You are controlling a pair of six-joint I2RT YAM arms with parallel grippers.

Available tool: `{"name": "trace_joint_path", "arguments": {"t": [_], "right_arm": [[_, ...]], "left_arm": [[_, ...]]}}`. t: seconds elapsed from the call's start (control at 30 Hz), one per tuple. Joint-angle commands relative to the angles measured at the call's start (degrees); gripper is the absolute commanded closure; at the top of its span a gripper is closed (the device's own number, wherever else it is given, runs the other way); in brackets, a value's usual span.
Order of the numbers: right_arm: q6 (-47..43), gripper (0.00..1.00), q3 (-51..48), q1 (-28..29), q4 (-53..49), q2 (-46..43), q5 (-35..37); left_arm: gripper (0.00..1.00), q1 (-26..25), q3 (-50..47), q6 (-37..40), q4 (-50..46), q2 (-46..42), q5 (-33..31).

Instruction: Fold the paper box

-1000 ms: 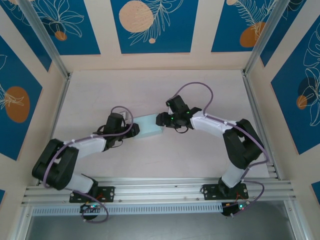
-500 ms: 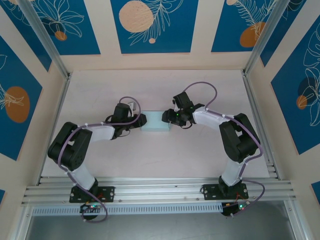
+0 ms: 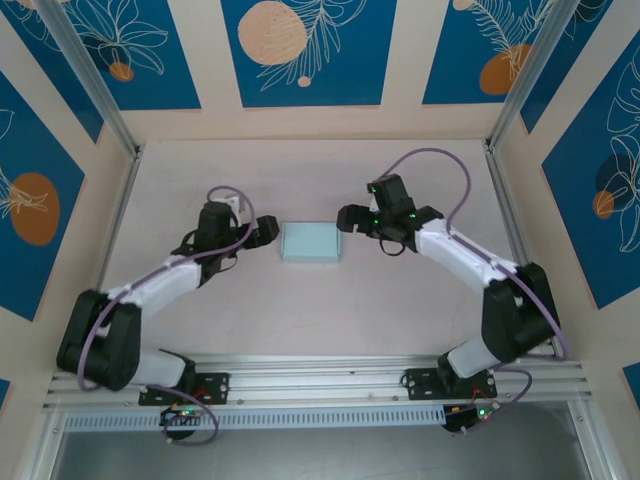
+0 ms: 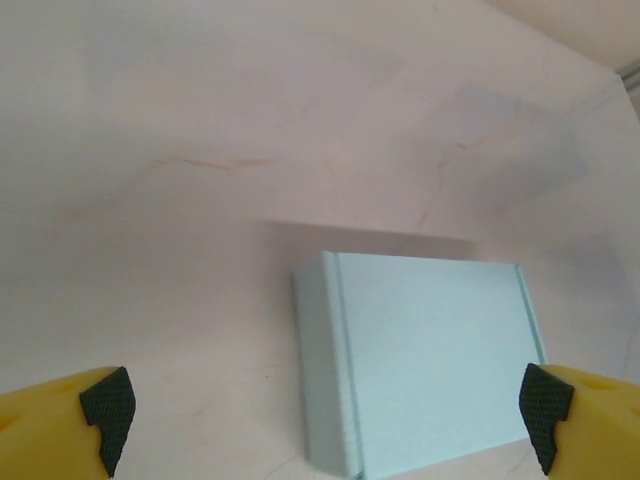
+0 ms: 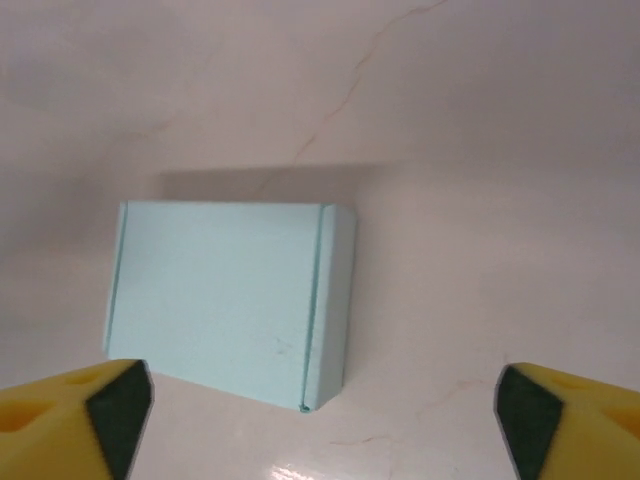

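Both arms reach from the near rail [image 3: 320,376] over the pale table [image 3: 400,300]. At its middle the paper box [image 3: 309,241] [image 4: 425,360] [image 5: 220,295] lies flat, folded shut as a small light-blue rectangle. The left gripper [image 3: 262,230] [image 4: 327,405] sits near its left end and the right gripper [image 3: 345,217] [image 5: 320,400] near its right end. Each is clear of the card, jaws spread wide and holding nothing. Beyond them the table runs to blue patterned wall panels [image 3: 300,60].
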Motion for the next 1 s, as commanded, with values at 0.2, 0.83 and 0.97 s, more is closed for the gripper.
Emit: {"name": "trace_joint_path", "arguments": {"t": [0.2, 0.83, 0.97], "right_arm": [[-4.02, 0.00, -8.65, -4.22, -2.44, -12.96, 16.56], [-20.76, 0.00, -28.49, -14.01, 33.53, -19.36, 15.91], [-21.48, 0.00, -30.93, -16.66, 39.10, -17.25, 13.47]], "left_arm": [[0.00, 3.38, -9.89, 15.42, -10.52, -20.59, -22.32], [0.00, 15.70, -26.06, 30.92, 21.26, -17.99, -19.29], [0.00, 16.63, -27.00, 32.16, 27.94, -13.79, -13.74]]}}
